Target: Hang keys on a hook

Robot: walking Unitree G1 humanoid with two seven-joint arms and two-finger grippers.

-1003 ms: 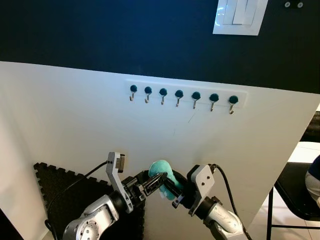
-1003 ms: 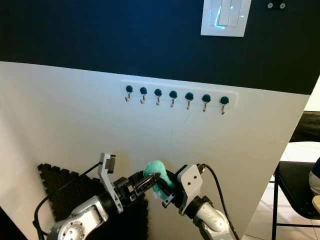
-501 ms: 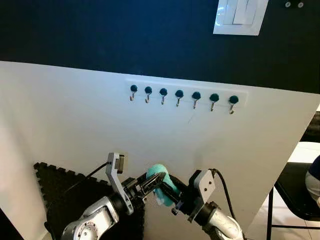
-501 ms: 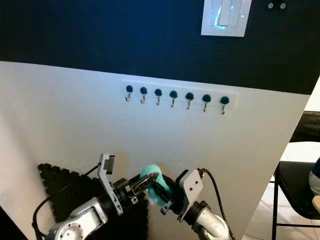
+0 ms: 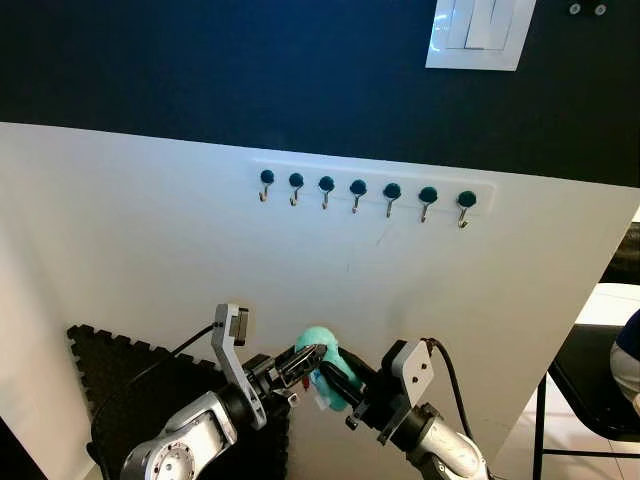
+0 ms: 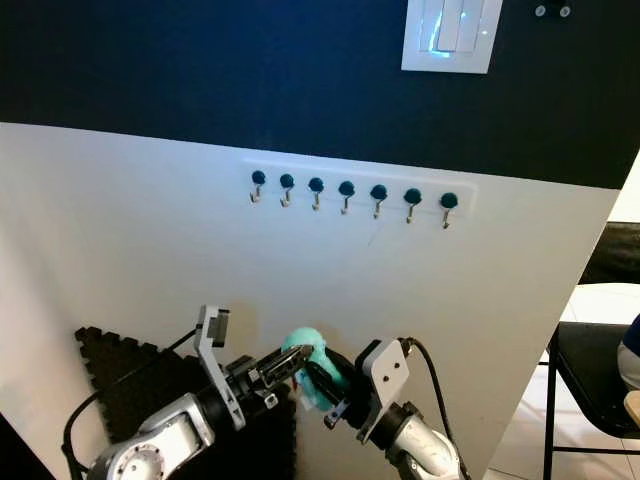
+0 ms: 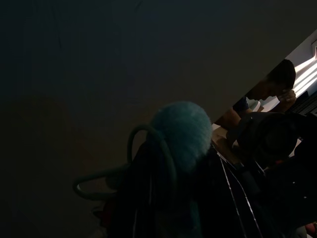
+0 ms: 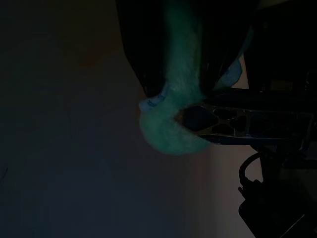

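left eye view: the left gripper (image 5: pixel 312 356) and right gripper (image 5: pixel 333 371) meet at 6 o'clock, low before the white wall (image 5: pixel 130 230), both jaws grasping the teal pompom (image 5: pixel 322 345) of the keys. the hooks (image 5: pixel 358 190) sit in a row well above, toward 12 o'clock. a black mat (image 5: pixel 125 375) lies at 8 o'clock.

left wrist view: dark; the pompom and a teal loop (image 7: pixel 111 173) rest at the jaws.

right wrist view: dark; the pompom hangs between black fingers (image 8: pixel 136 54).
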